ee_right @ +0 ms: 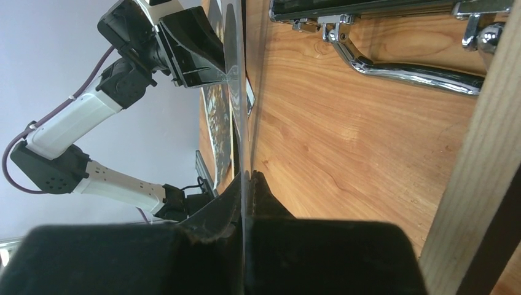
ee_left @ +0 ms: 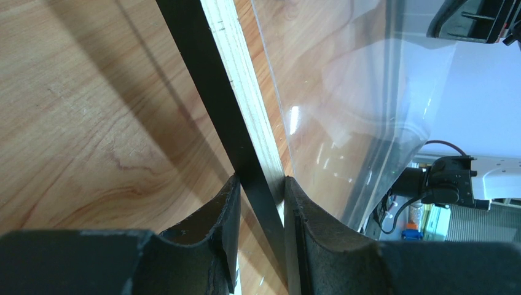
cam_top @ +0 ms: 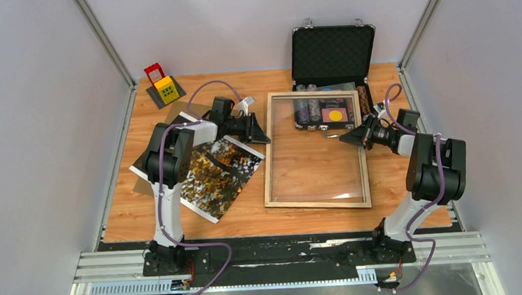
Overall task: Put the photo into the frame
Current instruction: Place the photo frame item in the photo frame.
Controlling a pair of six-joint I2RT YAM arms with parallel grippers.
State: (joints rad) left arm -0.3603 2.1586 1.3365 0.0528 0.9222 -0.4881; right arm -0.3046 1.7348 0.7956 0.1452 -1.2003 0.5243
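Note:
The frame (cam_top: pixel 317 202) lies mid-table with its far end raised over the chip case, pale wood face up, with a clear pane (cam_top: pixel 312 126) over it. My left gripper (cam_top: pixel 264 135) is shut on the frame's left rail; in the left wrist view both fingers (ee_left: pixel 258 184) press the black-and-pale rail (ee_left: pixel 227 80) beside the pane (ee_left: pixel 344 92). My right gripper (cam_top: pixel 344 139) is shut on the pane's right edge; the right wrist view shows the thin sheet (ee_right: pixel 236 92) pinched in the closed gripper (ee_right: pixel 246 178), and the wood rail (ee_right: pixel 485 141) at the right. The photo (cam_top: pixel 222 174) lies left of the frame, partly under my left arm.
An open black chip case (cam_top: pixel 331 52) stands partly under the frame's far end, its chrome handle (ee_right: pixel 399 67) beneath the pane. A red-and-yellow toy (cam_top: pixel 165 88) sits at the back left. A brown board (cam_top: pixel 192 111) pokes out from under the photo.

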